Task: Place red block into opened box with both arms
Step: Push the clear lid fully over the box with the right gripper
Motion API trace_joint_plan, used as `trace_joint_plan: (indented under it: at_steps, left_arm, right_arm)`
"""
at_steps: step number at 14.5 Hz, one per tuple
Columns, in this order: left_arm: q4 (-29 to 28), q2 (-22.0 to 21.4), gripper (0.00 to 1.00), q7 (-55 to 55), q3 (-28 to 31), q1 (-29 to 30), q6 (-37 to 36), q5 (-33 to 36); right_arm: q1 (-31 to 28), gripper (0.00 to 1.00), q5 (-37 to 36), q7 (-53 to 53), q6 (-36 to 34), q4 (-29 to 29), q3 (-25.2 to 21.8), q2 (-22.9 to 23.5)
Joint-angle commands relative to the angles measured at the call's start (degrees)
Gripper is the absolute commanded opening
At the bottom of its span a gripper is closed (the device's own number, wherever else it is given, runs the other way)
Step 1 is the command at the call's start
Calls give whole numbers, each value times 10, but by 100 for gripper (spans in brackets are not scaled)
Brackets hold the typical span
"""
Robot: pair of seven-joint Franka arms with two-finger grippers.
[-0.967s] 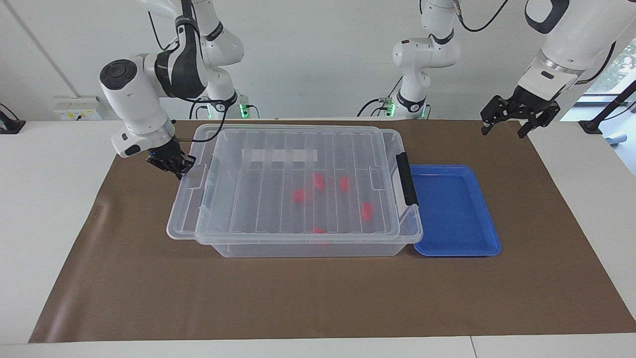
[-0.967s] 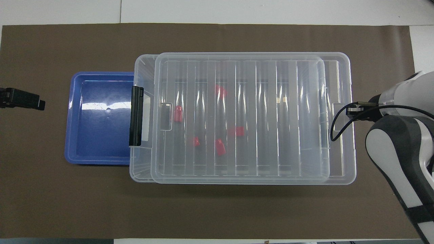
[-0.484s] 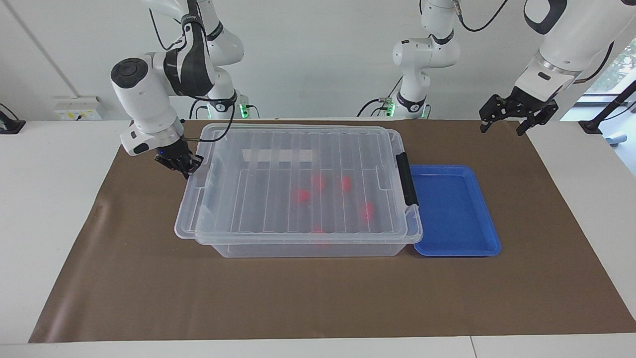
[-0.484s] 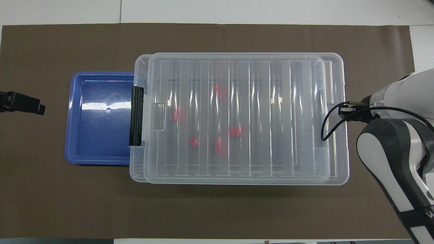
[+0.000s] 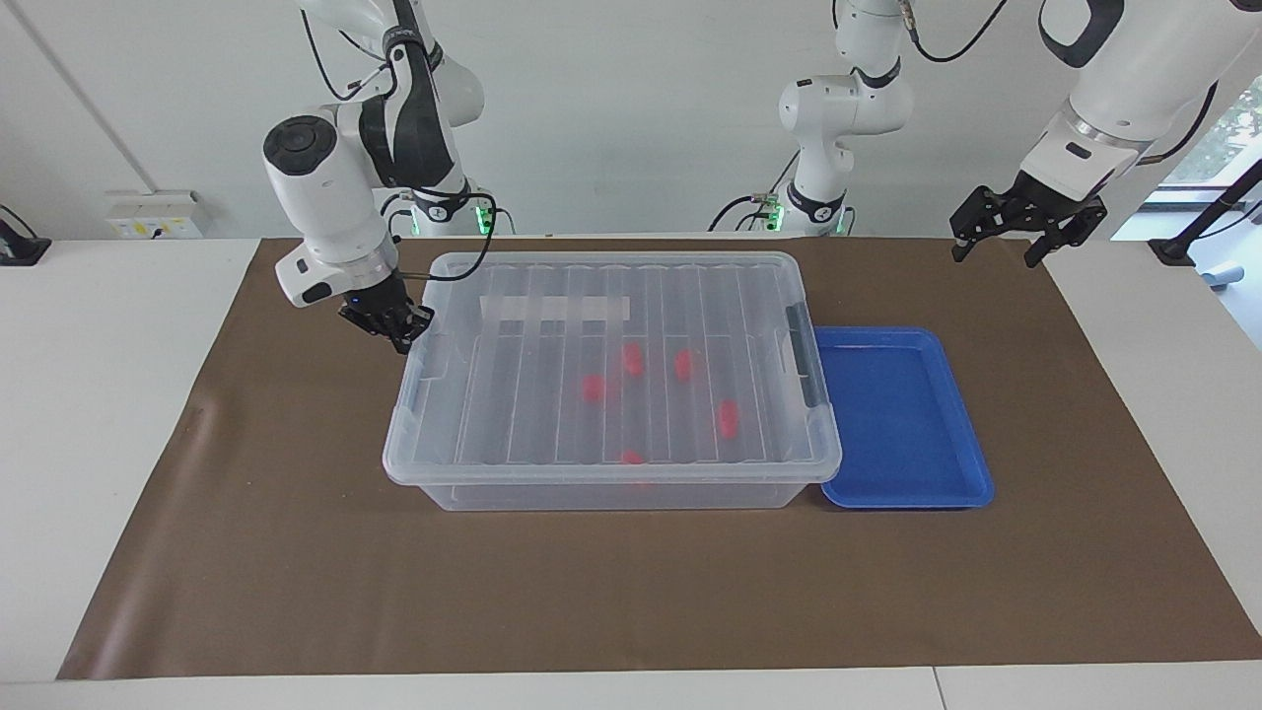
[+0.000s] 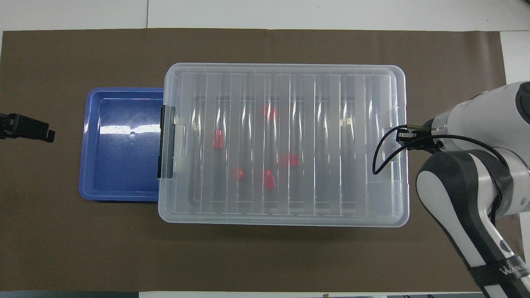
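The clear box (image 5: 611,493) stands mid-table with its ribbed see-through lid (image 5: 552,394) lying squarely over it (image 6: 314,145). Several red blocks lie inside and show through the lid, among them one (image 5: 631,358) near the middle and one (image 6: 218,139) toward the black latch (image 6: 166,147). My right gripper (image 5: 394,333) is shut, low at the lid's short edge toward the right arm's end. In the overhead view the right arm covers most of it (image 6: 408,136). My left gripper (image 5: 1025,237) hangs open in the air over the mat's edge at the left arm's end, holding nothing.
A shallow blue tray (image 5: 902,493) lies against the box toward the left arm's end. The bases of my two white arms (image 5: 833,108) stand at the robots' edge of the table. The brown mat (image 5: 631,592) covers the table around the box.
The lid slid toward the left arm's end along with my shut right gripper at its edge, and now sits square on the box. The left gripper hardly moved.
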Motion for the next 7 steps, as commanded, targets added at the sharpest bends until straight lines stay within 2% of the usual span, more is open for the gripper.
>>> trace_joint_plan:
  at_steps: [1, 4, 7]
  left_arm:
    - [-1, -7, 100, 3, 6, -9, -9, 11]
    - [-1, -7, 100, 3, 6, -9, -10, 11]
    - [-1, -7, 100, 3, 6, -8, -10, 11]
  right_arm:
    - [-3, 0, 4, 7, 1, -8, 3, -7]
    - [-7, 0, 4, 5, -24, 9, 3, -7]
    - [-11, 0, 4, 5, -115, 84, 1, -5]
